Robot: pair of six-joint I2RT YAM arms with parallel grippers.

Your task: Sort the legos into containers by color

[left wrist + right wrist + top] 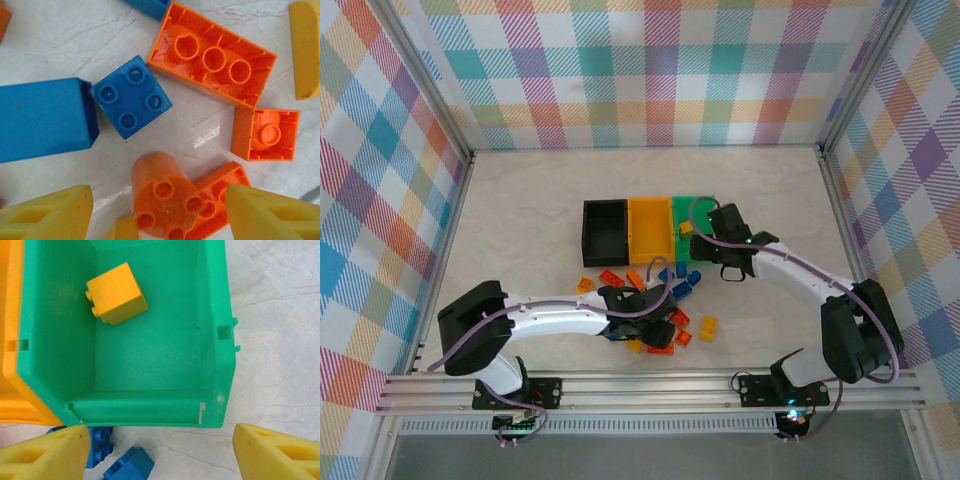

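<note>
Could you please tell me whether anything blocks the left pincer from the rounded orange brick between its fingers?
Nothing visible does. The left pincer is open and the rounded orange brick lies bare between its fingers; a second orange brick touches it.

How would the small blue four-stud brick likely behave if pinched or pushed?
The blue brick looks like rigid moulded plastic, so it probably won't flex. Squat and studs-up on the glossy table, it would likely slide rather than roll or tip.
</note>
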